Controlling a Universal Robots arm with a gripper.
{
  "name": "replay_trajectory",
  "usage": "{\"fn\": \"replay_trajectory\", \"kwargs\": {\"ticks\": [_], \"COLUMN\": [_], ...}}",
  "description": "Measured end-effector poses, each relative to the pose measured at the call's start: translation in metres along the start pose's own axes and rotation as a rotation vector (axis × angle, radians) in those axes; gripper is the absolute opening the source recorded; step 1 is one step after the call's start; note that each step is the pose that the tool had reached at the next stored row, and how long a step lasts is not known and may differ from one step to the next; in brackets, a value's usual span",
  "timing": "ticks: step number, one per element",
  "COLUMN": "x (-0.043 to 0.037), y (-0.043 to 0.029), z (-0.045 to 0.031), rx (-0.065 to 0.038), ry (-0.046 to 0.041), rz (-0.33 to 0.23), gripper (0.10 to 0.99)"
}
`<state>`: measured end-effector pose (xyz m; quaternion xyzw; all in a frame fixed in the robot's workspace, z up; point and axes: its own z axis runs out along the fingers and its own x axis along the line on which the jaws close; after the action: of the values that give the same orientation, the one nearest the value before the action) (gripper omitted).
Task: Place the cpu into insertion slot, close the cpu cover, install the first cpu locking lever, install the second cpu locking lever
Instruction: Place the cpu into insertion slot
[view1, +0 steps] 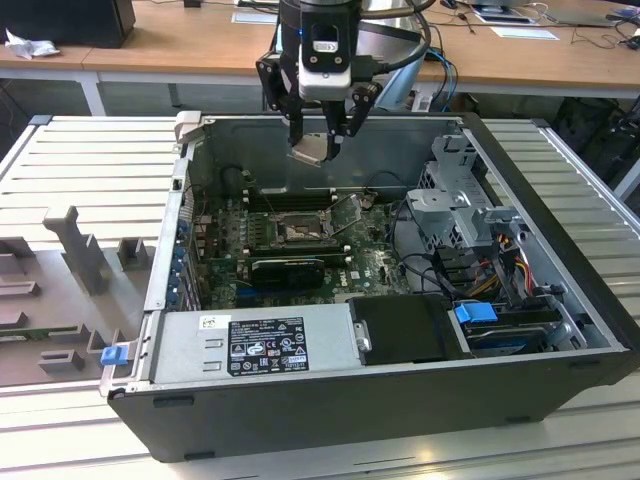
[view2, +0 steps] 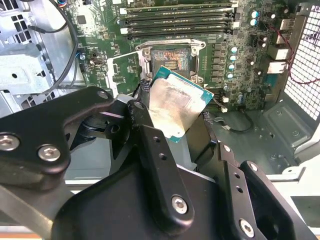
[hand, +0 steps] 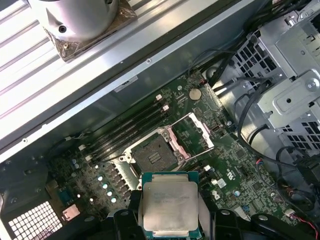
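Tool (view1: 317, 140) clamping cpu (hand: 170, 207), open insertion slot (hand: 154, 151) plain in first wrist view

one cpu (hand: 171, 207), one insertion slot (hand: 154, 151), one cpu cover (hand: 193, 132)

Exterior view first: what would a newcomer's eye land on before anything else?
The gripper, hanging above the open computer case, clamps the cpu, whose silver top looks smeared. Below it on the green board, the insertion slot lies bare, with the cpu cover flipped open beside it.
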<state>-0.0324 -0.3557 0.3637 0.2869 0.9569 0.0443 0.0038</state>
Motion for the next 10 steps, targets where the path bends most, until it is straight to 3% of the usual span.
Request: {"fn": "replay_trajectory", "kwargs": {"ticks": [10], "x": [0.0000], "y": [0.0000], "z": [0.0004], "rx": [-0.001], "ry": [-0.0030], "rz": [0.034], "gripper": [0.533]}}
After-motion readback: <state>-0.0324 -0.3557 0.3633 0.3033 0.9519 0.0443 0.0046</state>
